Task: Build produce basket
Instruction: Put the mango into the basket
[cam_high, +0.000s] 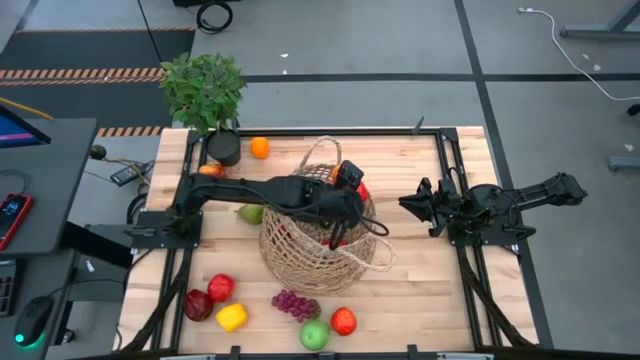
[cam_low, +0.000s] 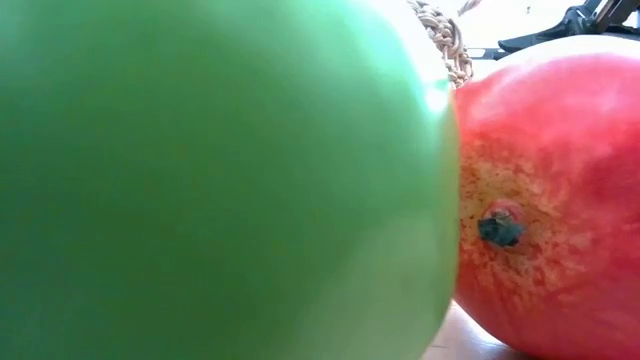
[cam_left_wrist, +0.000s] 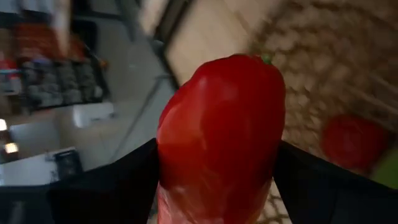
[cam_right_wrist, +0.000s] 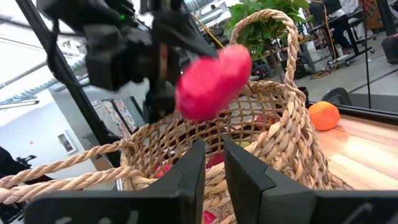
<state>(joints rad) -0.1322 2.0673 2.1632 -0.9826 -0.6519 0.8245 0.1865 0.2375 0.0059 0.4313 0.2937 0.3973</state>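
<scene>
The tan wicker basket (cam_high: 318, 240) stands mid-table; it also shows in the right wrist view (cam_right_wrist: 273, 137). My left gripper (cam_high: 347, 183) reaches in from the table's left and hovers over the basket's far right rim, shut on a red pepper (cam_left_wrist: 221, 137), which the right wrist view shows above the basket's opening (cam_right_wrist: 214, 81). Another red fruit (cam_left_wrist: 353, 142) lies inside the basket. My right gripper (cam_high: 408, 205) waits just right of the basket, its fingers (cam_right_wrist: 239, 171) slightly open and touching nothing. Loose produce rests on the table along the near edge and at the far left. My left gripper pinches the red pepper between its two fingers, one on each side of the body (cam_left_wrist: 168, 155). The green stem end (cam_left_wrist: 266, 59) points away from the wrist. The fingers slant down from the table's left. The pepper is lifted clear, above the basket's opening.
A potted plant (cam_high: 205, 95) stands at the far left corner, with an orange (cam_high: 259, 147) beside it. A green fruit (cam_high: 250, 213) lies left of the basket. Near edge: two round red fruits (cam_high: 220, 287), yellow pepper (cam_high: 231, 317), grapes (cam_high: 295, 304), green apple (cam_high: 314, 334), red apple (cam_high: 343, 321).
</scene>
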